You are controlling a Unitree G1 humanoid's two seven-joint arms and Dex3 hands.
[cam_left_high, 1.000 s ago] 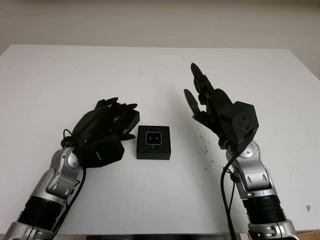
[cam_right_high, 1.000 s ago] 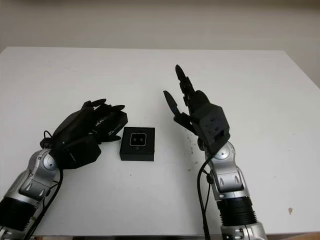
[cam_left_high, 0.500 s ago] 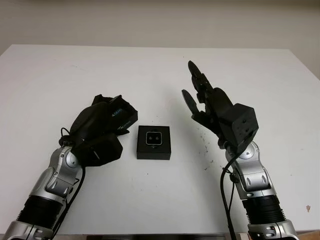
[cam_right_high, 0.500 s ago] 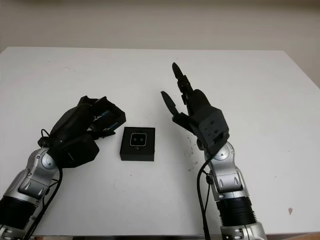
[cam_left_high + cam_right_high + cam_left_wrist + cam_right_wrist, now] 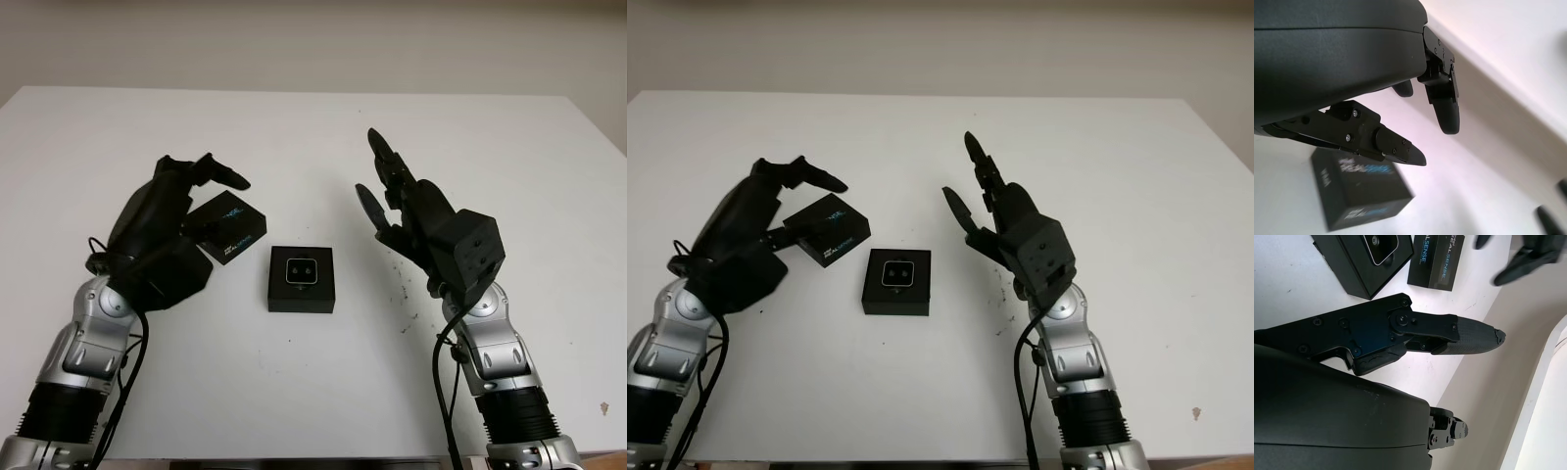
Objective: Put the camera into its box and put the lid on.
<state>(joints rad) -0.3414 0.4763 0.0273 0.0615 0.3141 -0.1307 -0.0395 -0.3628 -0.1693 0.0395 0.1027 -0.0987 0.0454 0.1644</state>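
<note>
Having lifted off it, the left hand (image 5: 162, 230) hangs open with the black printed cardboard lid (image 5: 231, 226) lying below its fingertips, beside the camera-filled black box (image 5: 301, 279); the open right hand (image 5: 402, 206) waits opposite.

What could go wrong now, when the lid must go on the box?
1. The left hand is open above the lid, which lies skewed to the box; a grasp may carry that skew over.
2. The lid lies close beside the box, so reaching fingers could nudge the box and the camera inside.
</note>
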